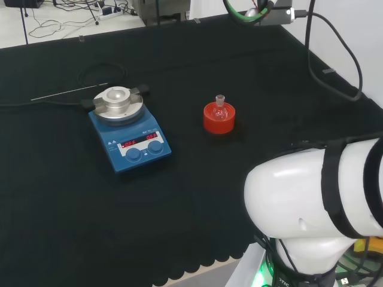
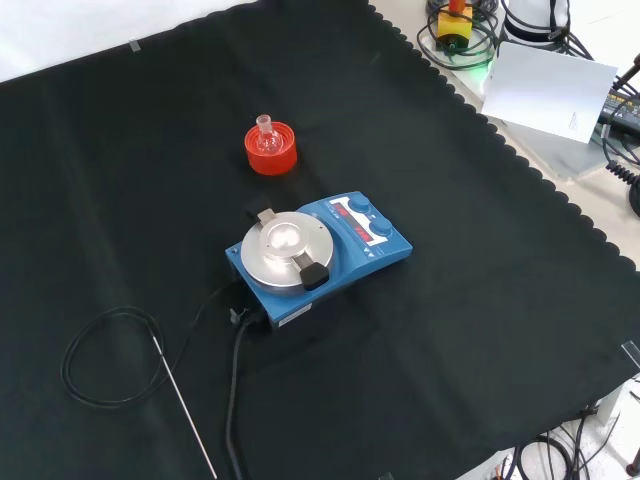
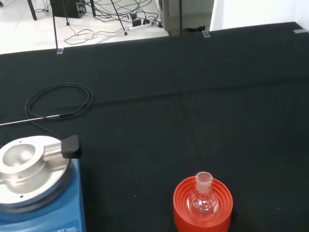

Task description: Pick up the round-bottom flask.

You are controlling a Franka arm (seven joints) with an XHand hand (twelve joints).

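Small clear round-bottom flask (image 1: pixel 220 108), neck up, seated upright in a red ribbed ring stand (image 1: pixel 218 119) on the black cloth (image 1: pixel 179 215). In the head view, placed near the middle of the bench, to the right of a blue magnetic stirrer hotplate (image 1: pixel 130 137) and well apart from it. In the front view, same flask (image 2: pixel 265 135) and stand (image 2: pixel 271 149) set farther off than the hotplate (image 2: pixel 318 250), slightly to its left, with bare cloth (image 2: pixel 480 300) between. In the wrist view, flask (image 3: pixel 203 199) and stand (image 3: pixel 203 208) close and large, beside the hotplate's edge (image 3: pixel 38 193).

Hotplate topped by a round metal block (image 2: pixel 286 246) with a shallow central hollow and a black tab at either side (image 2: pixel 315 275); front panel lit with red digits above two blue knobs (image 1: pixel 144 151). Black cable (image 2: pixel 110 355) looped on the cloth beyond the hotplate, ending in a thin metal probe rod (image 2: pixel 185 405) lying flat.

White arm link (image 1: pixel 317 203) large at the lower right of the head view, banded with black straps. State of the hand: cannot tell, fingers apart or together not determinable. Flask untouched, resting in its stand.
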